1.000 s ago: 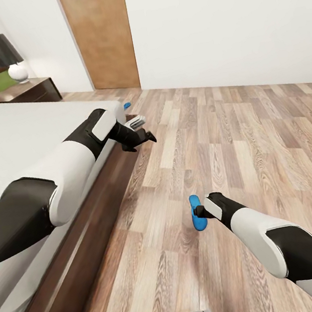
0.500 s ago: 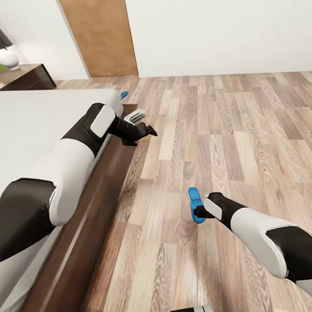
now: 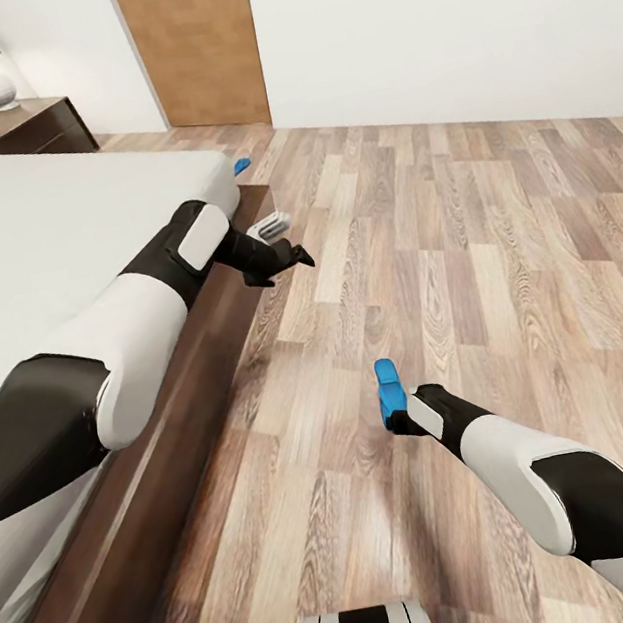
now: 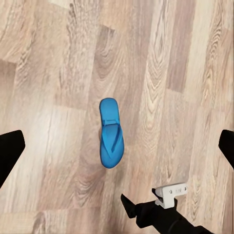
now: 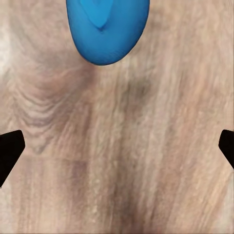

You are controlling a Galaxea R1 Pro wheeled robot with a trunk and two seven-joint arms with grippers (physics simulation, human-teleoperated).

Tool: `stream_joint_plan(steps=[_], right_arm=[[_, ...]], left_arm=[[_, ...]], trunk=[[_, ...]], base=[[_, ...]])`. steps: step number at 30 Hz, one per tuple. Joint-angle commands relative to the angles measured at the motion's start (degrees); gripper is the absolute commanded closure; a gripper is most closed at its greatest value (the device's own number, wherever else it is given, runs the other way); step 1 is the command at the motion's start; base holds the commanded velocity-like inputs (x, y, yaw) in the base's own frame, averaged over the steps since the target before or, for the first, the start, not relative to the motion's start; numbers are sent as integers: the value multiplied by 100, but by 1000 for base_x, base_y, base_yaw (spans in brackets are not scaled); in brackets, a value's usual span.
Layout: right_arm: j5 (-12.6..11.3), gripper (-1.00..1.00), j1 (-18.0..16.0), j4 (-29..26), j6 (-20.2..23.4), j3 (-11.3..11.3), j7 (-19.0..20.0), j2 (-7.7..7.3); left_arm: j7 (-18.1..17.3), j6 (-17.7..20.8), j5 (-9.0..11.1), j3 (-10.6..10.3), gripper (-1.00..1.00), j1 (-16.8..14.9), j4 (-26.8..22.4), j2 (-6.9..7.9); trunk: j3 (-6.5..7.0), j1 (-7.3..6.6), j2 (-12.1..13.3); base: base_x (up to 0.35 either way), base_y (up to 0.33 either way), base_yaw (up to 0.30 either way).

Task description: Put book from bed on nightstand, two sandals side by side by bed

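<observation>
A bright blue, smooth flat sandal [image 3: 389,389] is lying on the wood-plank floor [image 3: 506,259] at lower center, just ahead of the right end effector [image 3: 403,422], whose fingers are standing spread and empty. Its mate [image 3: 242,166] is peeking out past the bed [image 3: 55,233] corner, upper left. The sandal-pairing step seems underway; next, closing on this sandal. The left end effector [image 3: 282,256] is hanging spread too.

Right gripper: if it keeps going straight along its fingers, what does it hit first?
Probably bare wood floor. The open right gripper points down at planks, and the blue sandal lies just beyond that line. Depth unclear.
</observation>
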Motion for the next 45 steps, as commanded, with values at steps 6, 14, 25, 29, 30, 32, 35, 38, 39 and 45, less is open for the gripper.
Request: stream_joint_plan(steps=[6, 14, 25, 29, 30, 32, 35, 38, 39, 45], right_arm=[[-46, -100, 0, -12, 21, 5, -35, 1], [-42, -100, 0, -12, 10, 3, -35, 1], [-37, -100, 0, -12, -240, 9, -34, 1], [-33, -100, 0, -12, -362, 12, -34, 3], [-32, -100, 0, -12, -381, 13, -34, 5], [-31, -100, 0, -12, -395, 15, -34, 6], [-30, -100, 0, -12, -424, 55, -25, 8], [-30, -100, 3, -10, -439, 163, 51, 9], [-30, -100, 4, -9, -442, 214, 95, 9], [-33, -100, 8, -4, -451, 589, 396, 10]], left_arm=[[23, 18, 153, -8, -100, -5, -152, 0], [23, 23, 214, -7, -100, -5, -224, 0], [23, 24, 220, -7, -100, -5, -215, 0], [21, 24, 221, -10, -100, -5, -209, 0], [19, 24, 222, -11, -100, -5, -207, 0], [18, 24, 222, -12, -100, -5, -206, 0], [16, 24, 224, -14, -100, -5, -200, 0], [15, 24, 222, -14, -100, -5, -193, 0], [15, 24, 222, -15, -100, -5, -191, 0], [14, 24, 223, -20, -100, -5, -184, 0]], trunk=[[-137, 14, -10], [-204, 22, -14], [-204, 22, -14], [-204, 22, -14], [-204, 22, -14], [-204, 22, -14], [-204, 22, -14], [-204, 22, -14], [-204, 22, -14], [-204, 22, -14]], base=[[0, 0, 0], [0, 0, 0], [0, 0, 0], [0, 0, 0], [14, 0, 0], [28, 0, 0], [113, 0, 0], [183, 0, 0], [221, 0, 0], [170, 0, 0]])
